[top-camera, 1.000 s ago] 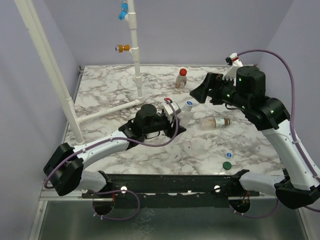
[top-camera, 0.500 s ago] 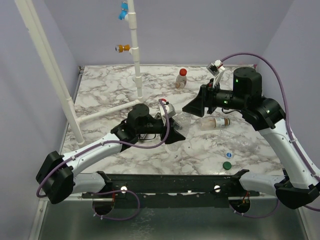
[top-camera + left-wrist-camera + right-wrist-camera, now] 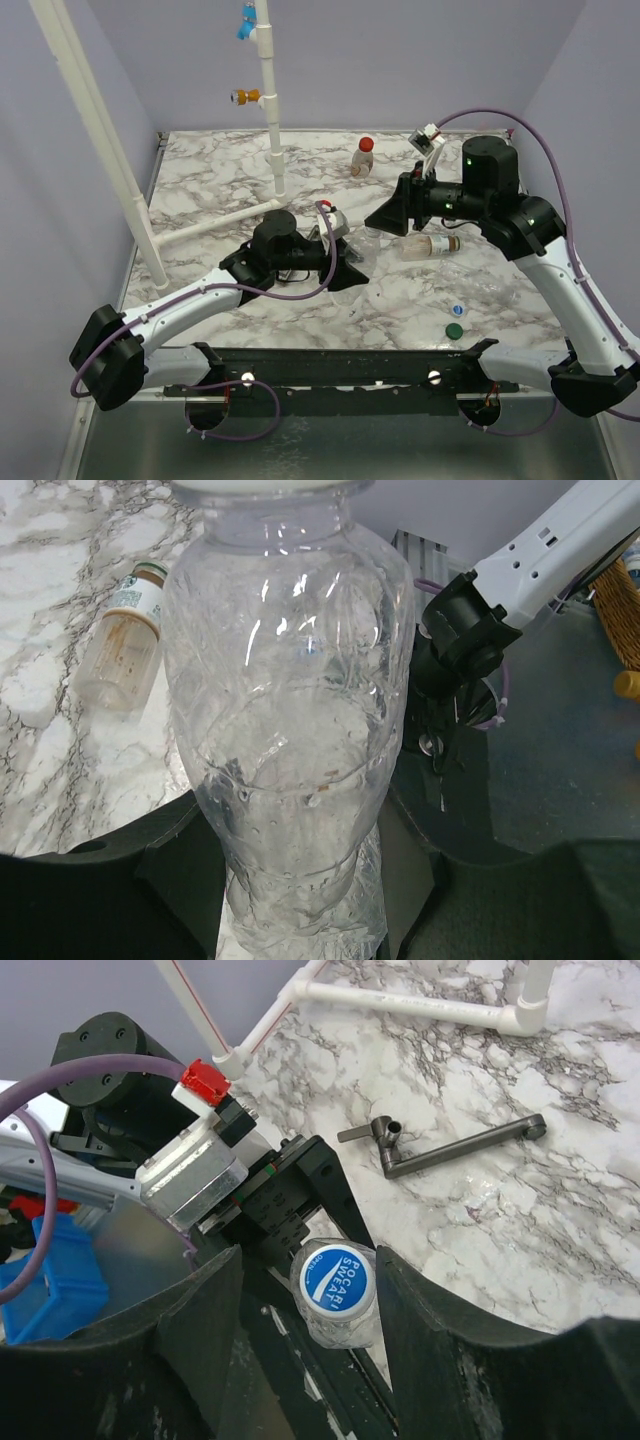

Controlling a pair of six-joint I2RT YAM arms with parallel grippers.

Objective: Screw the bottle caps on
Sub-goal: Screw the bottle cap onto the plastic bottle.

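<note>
We find the left hand (image 3: 345, 265) clenched on the clear bottle (image 3: 290, 730). The right hand (image 3: 308, 1290) straddles its blue-and-white cap (image 3: 338, 1282); we cannot tell its grip. Off-centre closing risks cross-threading.

The bottle (image 3: 300, 730) is thin clear plastic, crinkled and glossy with bright glints; its cap (image 3: 338, 1282) is smooth, shiny plastic (print on top). The fingers (image 3: 200, 1350) are matt black plastic, faintly grainy. The table (image 3: 200, 170) has a smooth marble-look surface with a soft sheen. The pipe (image 3: 269, 110) is smooth white plastic, the crank (image 3: 455, 1150) dull grey metal.
</note>
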